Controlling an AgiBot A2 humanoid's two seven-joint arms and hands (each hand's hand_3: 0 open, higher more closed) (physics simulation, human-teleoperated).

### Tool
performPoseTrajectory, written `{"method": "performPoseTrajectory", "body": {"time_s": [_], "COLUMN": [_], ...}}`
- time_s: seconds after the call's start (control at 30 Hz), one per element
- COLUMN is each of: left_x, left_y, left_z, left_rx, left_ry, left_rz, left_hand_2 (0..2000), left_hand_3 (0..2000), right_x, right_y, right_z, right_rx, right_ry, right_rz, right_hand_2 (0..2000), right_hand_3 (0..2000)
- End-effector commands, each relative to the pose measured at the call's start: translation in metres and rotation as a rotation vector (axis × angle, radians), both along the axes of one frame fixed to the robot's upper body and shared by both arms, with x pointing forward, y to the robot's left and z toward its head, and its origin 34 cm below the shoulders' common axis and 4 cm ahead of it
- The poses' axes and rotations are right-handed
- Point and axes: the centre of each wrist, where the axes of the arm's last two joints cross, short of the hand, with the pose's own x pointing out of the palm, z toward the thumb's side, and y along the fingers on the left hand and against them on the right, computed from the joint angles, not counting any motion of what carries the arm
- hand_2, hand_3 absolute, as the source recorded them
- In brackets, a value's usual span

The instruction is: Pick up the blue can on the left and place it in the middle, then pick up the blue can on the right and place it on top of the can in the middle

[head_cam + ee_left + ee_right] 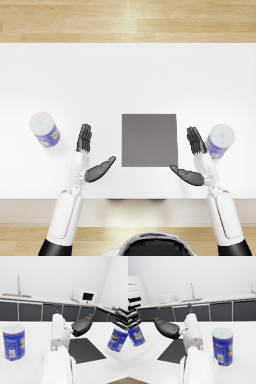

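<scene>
Both hands are spread open and hold nothing: left hand (90, 155), right hand (196, 159). The left blue can (44, 129) stands upright at nine o'clock of the dark mat (149, 140), the right blue can (219, 140) at three. Each looks rigid, smooth and light; grip around the sidewall, axis vertical.

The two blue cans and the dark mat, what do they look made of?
Left can and right can: probably metal with a glossy printed blue label and pale silvery lid. Mat: flat, matte dark grey, perhaps rubber or card; the material is unclear.
</scene>
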Motion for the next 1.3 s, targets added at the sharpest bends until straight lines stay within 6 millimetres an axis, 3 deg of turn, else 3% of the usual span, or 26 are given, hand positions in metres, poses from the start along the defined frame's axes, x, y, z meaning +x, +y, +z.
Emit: {"method": "performPoseTrajectory", "body": {"time_s": [0.03, 0.7, 0.77, 0.9, 1.1, 1.3], "left_x": [0.000, 0.001, 0.000, 0.006, 0.007, 0.011], "left_y": [0.000, -0.006, -0.003, 0.017, 0.053, 0.083], "left_z": [0.000, -0.006, 0.006, 0.032, 0.059, 0.056], "left_rx": [0.000, 0.007, -0.013, -0.013, 0.211, 0.282], "left_ry": [0.000, 0.024, -0.082, -0.237, -0.392, -0.366], "left_rz": [0.000, -0.021, -0.043, 0.033, 0.270, 0.422], "left_hand_2": [0, 0, 0, 0, 0, 0], "left_hand_3": [0, 0, 0, 0, 0, 0], "right_x": [0.000, 0.001, -0.002, -0.006, -0.013, -0.017], "right_y": [0.000, 0.006, 0.002, -0.010, -0.039, -0.056], "right_z": [0.000, -0.006, 0.006, 0.019, 0.042, 0.038], "right_rx": [0.000, -0.007, 0.043, 0.091, -0.108, -0.188], "right_ry": [0.000, 0.024, -0.057, -0.138, -0.320, -0.321], "right_rz": [0.000, 0.021, -0.046, -0.134, -0.362, -0.474], "right_hand_2": [0, 0, 0, 0, 0, 0], "right_hand_3": [0, 0, 0, 0, 0, 0]}}
